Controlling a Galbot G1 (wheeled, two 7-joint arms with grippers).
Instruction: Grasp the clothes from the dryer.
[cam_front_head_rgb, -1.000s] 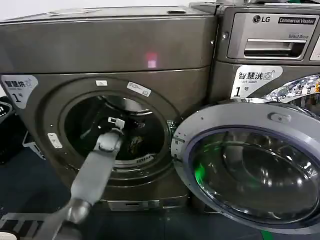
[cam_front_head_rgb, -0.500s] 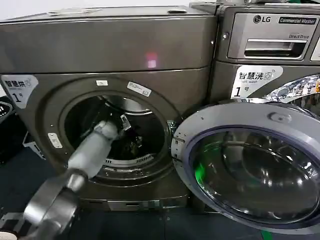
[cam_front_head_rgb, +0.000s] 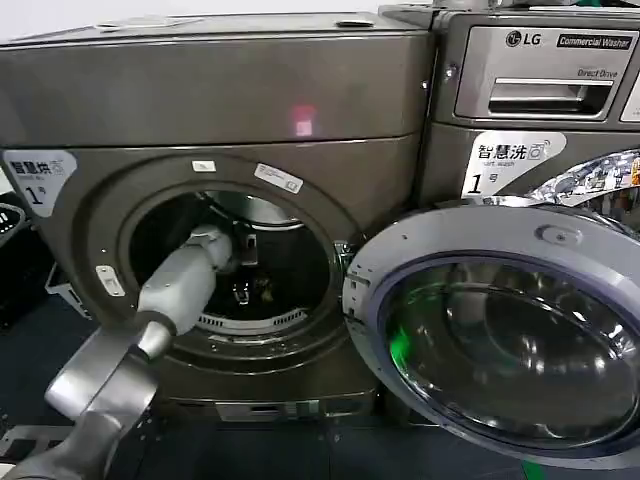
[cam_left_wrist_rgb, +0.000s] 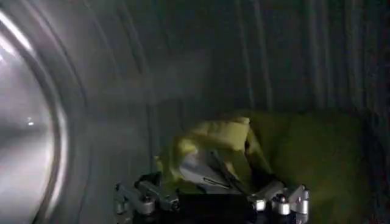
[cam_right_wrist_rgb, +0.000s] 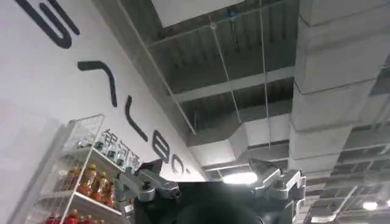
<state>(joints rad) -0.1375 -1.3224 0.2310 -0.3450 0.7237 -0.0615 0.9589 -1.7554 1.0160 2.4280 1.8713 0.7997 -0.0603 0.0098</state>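
The dryer, a bronze-grey front-loader with its round door swung open to the side of the porthole, serves as the reference. The left arm reaches through the porthole, placing the left gripper inside the drum. In the left wrist view, the left gripper has its jaws spread apart, with the clothes, a crumpled yellow-green garment, lying on the drum wall just beyond and between the fingertips; whether they touch the fabric cannot be told. An LG-labelled machine stands directly beside the dryer. The right gripper, jaws open and holding nothing, points up toward a ceiling, with a shelf of bottles nearby.
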